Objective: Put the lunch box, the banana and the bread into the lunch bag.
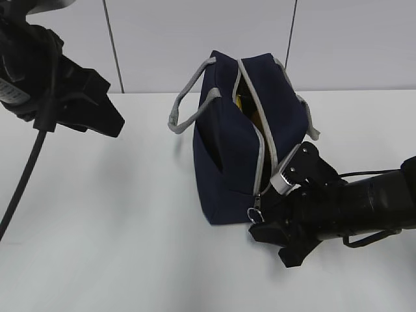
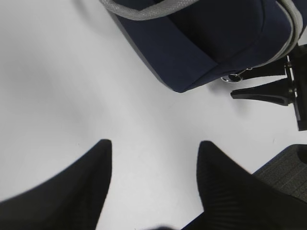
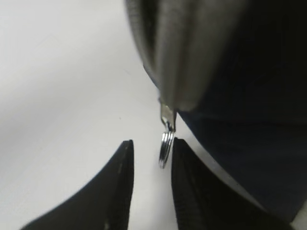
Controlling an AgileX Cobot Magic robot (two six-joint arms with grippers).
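White table (image 1: 97,214), banana (image 1: 239,101) inside lunch bag (image 1: 240,156)

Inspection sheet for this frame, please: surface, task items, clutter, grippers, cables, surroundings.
Surface: white table, bare where visible.
Task items: bag stands upright, zipper open along the top; something yellow shows inside, likely the banana. Lunch box and bread not seen.
Clutter: nothing seen.
Grippers: right gripper open, fingers either side of the ring pull at the bag's near end, not yet closed on it. Left gripper open, above bare table left of the bag.
Cables: black cable hangs from the left arm.
Surroundings: pale panelled wall.
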